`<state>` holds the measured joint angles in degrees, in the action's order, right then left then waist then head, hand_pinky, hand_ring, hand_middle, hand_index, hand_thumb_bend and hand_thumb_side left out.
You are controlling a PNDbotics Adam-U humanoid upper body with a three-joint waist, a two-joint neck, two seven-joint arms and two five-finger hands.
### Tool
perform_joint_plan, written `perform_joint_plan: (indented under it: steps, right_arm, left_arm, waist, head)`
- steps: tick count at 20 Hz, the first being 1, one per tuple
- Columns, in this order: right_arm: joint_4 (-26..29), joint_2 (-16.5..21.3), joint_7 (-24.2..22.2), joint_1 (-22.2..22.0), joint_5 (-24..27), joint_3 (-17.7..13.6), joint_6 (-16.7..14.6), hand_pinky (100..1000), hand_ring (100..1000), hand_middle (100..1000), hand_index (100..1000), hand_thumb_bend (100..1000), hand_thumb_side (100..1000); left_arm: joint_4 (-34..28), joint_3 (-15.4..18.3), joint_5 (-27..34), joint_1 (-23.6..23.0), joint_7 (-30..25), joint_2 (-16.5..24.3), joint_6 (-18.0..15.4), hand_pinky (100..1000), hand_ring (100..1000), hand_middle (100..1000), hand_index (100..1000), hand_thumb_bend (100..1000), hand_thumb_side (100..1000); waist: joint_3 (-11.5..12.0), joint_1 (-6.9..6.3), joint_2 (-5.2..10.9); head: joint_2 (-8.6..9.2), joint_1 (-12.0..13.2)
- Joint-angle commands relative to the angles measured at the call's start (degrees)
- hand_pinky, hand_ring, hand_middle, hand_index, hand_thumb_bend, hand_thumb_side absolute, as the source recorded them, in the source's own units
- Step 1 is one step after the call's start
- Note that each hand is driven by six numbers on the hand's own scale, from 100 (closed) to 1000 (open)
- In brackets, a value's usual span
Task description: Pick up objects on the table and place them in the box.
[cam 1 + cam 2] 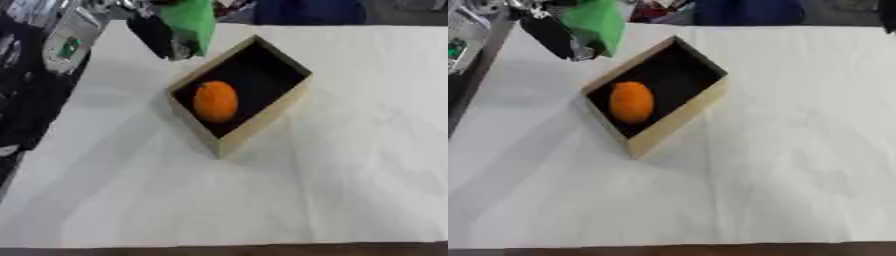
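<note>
We look down on a table covered in a white cloth (pixel 332 190), with dark clutter along its far and left edges. Near the middle sits a shallow wooden box (pixel 262 127), turned cornerwise, its inside dark. An orange round thing (pixel 215 101), seemingly a fruit, lies inside it, towards the box's left side.

Beyond the box's far-left corner we see our left hand (pixel 166 37), black, reaching in from the upper left. It holds a green object (pixel 191 20), a blocky shape that hangs above the table's far edge, near the box's far corner but outside it. The fingers keep the green object up in the air, clear of the table. Only a bit of our right hand shows, at the upper right edge of the right eye's view.
</note>
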<state>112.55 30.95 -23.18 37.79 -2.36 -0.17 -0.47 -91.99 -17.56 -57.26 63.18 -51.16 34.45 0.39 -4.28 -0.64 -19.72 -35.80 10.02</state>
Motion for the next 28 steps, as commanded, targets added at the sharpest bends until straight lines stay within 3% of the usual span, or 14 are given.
perform_joint_plan:
  steps: [1,11,18,22,24,25,28]
  right_arm:
    - [0.6,0.5,0.1,0.6,0.5,-0.4,0.2,904,934,679,890,100,665]
    - [0.7,0.0,-0.4,0.9,0.6,-0.3,0.5,906,932,679,891,100,677]
    - [0.8,-0.2,-0.6,1.1,0.7,-0.3,0.5,906,932,678,892,100,683]
    - [0.8,-0.3,-0.7,1.0,0.7,-0.4,0.6,907,932,678,892,100,687]
    - [0.8,-0.3,-0.7,1.0,0.7,-0.4,0.6,907,932,678,892,100,686]
    - [0.8,-0.3,-0.7,1.0,0.7,-0.4,0.6,907,932,678,892,100,687]
    - [0.8,-0.2,-0.6,1.0,0.7,-0.5,0.6,907,932,678,892,100,686]
  left_arm:
    - [-0.1,-1.4,-1.2,1.7,1.5,-2.0,0.7,748,716,580,794,100,514]
    - [7.8,-3.4,-3.4,2.3,9.4,-8.4,2.3,749,728,590,799,100,550]
    - [14.6,-3.5,-8.9,2.2,14.4,-11.1,3.1,772,790,671,854,108,564]
    - [17.0,-3.5,-14.8,1.8,17.2,-11.9,2.9,781,809,688,863,199,592]
    - [17.7,-3.6,-16.6,1.6,18.0,-12.2,2.6,792,832,724,877,295,625]
    - [17.9,-3.6,-17.2,1.6,18.3,-12.3,2.5,810,855,764,909,387,657]
    - [17.7,-3.6,-18.5,1.4,19.8,-12.3,2.1,827,864,763,912,586,693]
  waist:
    - [-0.2,0.06,1.66]
    - [-0.7,-0.07,1.31]
    - [-1.1,-0.04,1.08]
    - [-1.2,-0.04,0.91]
    - [-1.3,-0.05,0.84]
    - [-1.3,-0.05,0.81]
    - [-1.4,-0.04,0.78]
  head:
    - [-0.72,0.4]
    - [-0.46,1.4]
    - [0.08,1.7]
    - [0.48,1.8]
    - [0.59,1.9]
    - [0.63,1.9]
    - [0.62,1.9]
